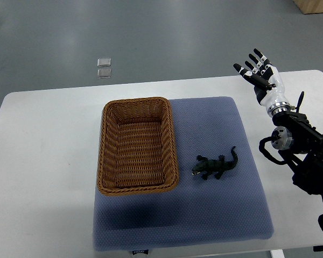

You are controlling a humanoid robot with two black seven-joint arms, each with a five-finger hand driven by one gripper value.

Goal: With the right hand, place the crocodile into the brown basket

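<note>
Top view of the workspace. A white table (43, 161) with rounded corners carried a blue-grey textured mat (215, 215), which covered the table's middle and reached its near edge. A rectangular brown wicker basket (137, 102) stood on the left part of the mat, its long sides running from near to far and its woven floor fully exposed. The toy crocodile (216, 165), dark green, lay flat on the mat just to the right of the basket's near right corner, apart from the basket wall. Its snout pointed left toward the basket and its tail curved up toward the far right.

The right hand (264, 78) was over the far right corner of the table, beyond the mat's far right corner and well apart from the crocodile. Its black-tipped fingers (257, 55) were spread and extended toward the far left, the white palm exposed, and it gripped nothing. The black right arm (304, 145), with visible cabling and a round joint, ran from the wrist toward the near right edge of the view.

Beyond the table's far edge, on the grey floor, lay two small pale square plates (104, 68), one just behind the other. The corner of a wooden box (315, 5) showed at the far right.
</note>
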